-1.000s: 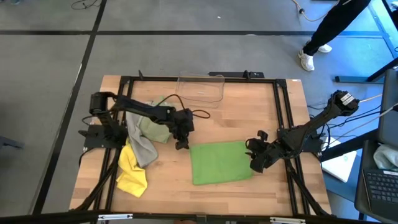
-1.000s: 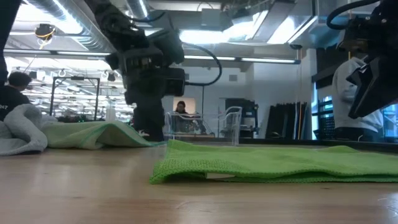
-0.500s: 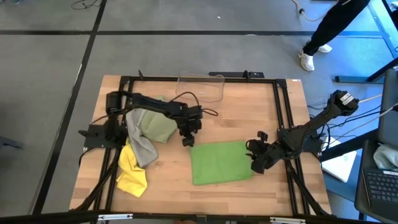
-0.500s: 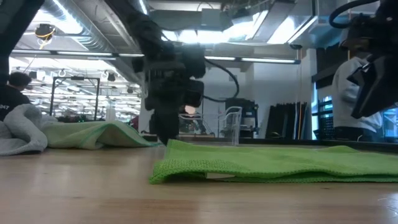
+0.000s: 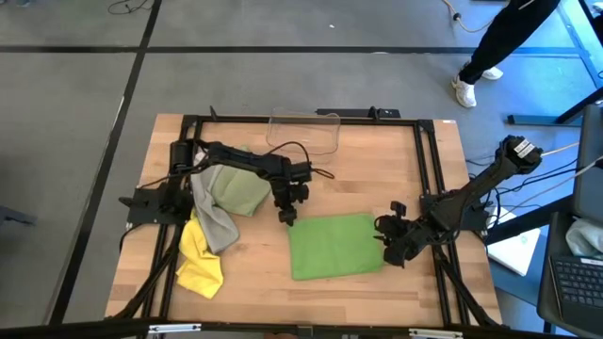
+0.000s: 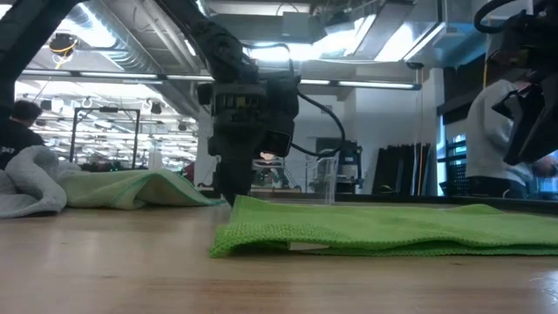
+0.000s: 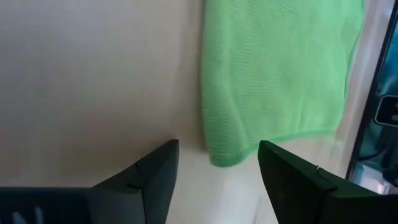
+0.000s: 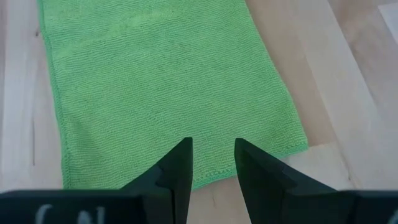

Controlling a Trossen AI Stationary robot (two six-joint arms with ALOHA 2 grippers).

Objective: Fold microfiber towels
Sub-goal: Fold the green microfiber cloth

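On the pale wooden table [image 5: 377, 179], a crumpled heap of yellow towel [image 5: 200, 264], grey towel [image 5: 212, 221] and sage towel [image 5: 240, 193] lies at the left. At center, the left gripper [image 5: 287, 217], fingers spread wide and empty, hangs at the corner of the flat, knitted bright green towel [image 5: 334, 245]. The right gripper [image 5: 388, 252], narrowly parted, hovers at its opposite edge, apparently holding nothing; the clear plastic bin [image 5: 303, 134] stands behind.

The bright green towel [image 5: 335, 246] lies flat on the table [image 5: 377, 174] between both sets of jaws: left gripper [image 5: 286, 217] at one corner, right gripper [image 5: 388, 252] at the opposite edge.
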